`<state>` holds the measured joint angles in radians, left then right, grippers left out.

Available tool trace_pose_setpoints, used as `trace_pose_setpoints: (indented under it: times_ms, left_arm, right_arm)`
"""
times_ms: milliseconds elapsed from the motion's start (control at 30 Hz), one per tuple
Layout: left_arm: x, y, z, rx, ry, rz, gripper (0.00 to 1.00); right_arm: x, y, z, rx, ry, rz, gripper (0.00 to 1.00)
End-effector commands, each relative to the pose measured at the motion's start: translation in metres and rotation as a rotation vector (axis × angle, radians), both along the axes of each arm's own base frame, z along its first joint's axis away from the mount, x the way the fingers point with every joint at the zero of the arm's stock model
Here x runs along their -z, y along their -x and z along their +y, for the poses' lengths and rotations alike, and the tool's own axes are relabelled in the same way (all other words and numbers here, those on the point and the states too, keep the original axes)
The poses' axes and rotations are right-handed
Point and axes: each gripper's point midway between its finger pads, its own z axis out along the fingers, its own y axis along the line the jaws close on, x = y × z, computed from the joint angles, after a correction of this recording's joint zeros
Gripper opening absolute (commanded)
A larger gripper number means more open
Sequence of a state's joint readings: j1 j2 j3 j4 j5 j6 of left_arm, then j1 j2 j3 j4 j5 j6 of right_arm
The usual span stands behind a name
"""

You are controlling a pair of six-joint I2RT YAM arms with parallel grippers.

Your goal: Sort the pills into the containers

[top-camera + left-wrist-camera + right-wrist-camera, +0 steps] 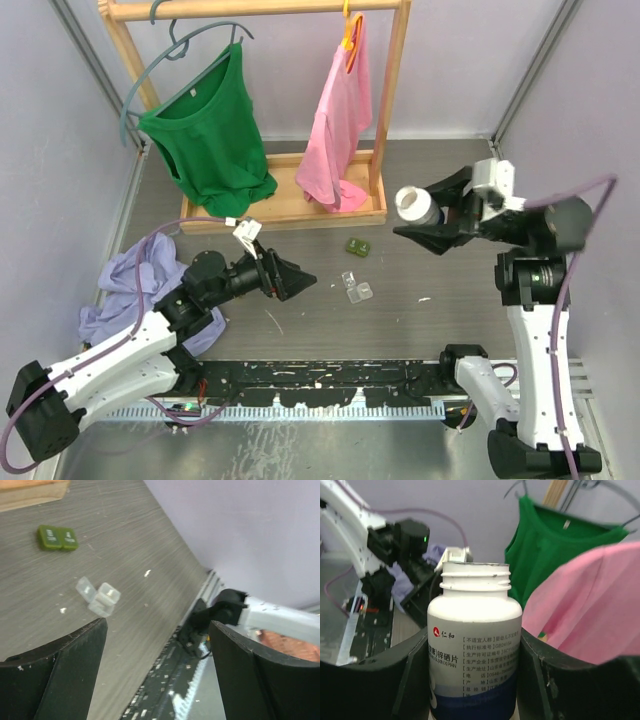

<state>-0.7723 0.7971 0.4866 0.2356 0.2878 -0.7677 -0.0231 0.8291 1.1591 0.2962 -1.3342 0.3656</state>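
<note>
Right jaws grip an uncapped white bottle (475, 630) labelled 仁和, 锌硒片.

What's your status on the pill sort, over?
Left gripper open, empty, raised, left of clear box. Right gripper shut on uncapped pill bottle, raised. Green box just beyond. Nothing blocking.

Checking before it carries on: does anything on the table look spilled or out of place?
Yes. Small white bits lie loose on the table near the clear pill box, possibly spilled pills. The white bottle in the right fingers has no cap, so more could spill.
</note>
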Motion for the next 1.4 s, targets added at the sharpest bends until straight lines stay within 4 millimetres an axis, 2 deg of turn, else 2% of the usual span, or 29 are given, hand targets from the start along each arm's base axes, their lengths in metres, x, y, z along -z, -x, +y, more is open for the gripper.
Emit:
trace_pose_setpoints:
  times_ms: [0,100,167,267,367,433,500,633,800,1133,1367]
  left_arm:
    - [0.002,-0.019,0.004,-0.037,-0.087,-0.275,0.85]
    - [0.008,-0.025,0.012,-0.073,-0.13,-0.404,0.87]
    - [0.016,-0.031,0.019,-0.105,-0.175,-0.477,0.92]
    - [0.027,-0.041,0.031,-0.164,-0.253,-0.551,0.95]
    - [0.04,-0.049,0.036,-0.183,-0.33,-0.588,0.98]
    - [0.049,-0.052,0.035,-0.178,-0.363,-0.61,0.98]
    - [0.056,-0.054,0.034,-0.178,-0.37,-0.624,0.98]
    - [0.058,-0.056,0.032,-0.183,-0.365,-0.622,0.99]
    - [0.063,-0.057,0.028,-0.182,-0.334,-0.618,0.99]
    - [0.077,-0.066,0.002,-0.127,-0.288,-0.58,0.98]
    - [0.062,-0.063,0.006,-0.156,-0.317,-0.593,0.98]
  right_arm:
    - [0.131,-0.024,0.0,-0.117,0.175,0.057,0.09]
    - [0.18,-0.038,0.006,-0.13,0.237,0.011,0.1]
    - [0.218,-0.042,0.012,-0.145,0.373,-0.064,0.1]
    - [0.273,-0.049,0.012,-0.2,0.549,-0.053,0.14]
    - [0.31,-0.045,0.012,-0.271,0.611,-0.035,0.16]
    - [0.327,-0.043,0.012,-0.287,0.672,-0.044,0.16]
    - [0.339,-0.045,0.011,-0.296,0.719,-0.043,0.16]
    - [0.358,-0.046,0.009,-0.32,0.777,-0.013,0.17]
    - [0.371,-0.047,0.004,-0.328,0.832,0.027,0.17]
    - [0.395,-0.055,-0.007,-0.26,0.948,0.099,0.19]
    - [0.408,-0.055,-0.007,-0.251,1.01,0.116,0.2]
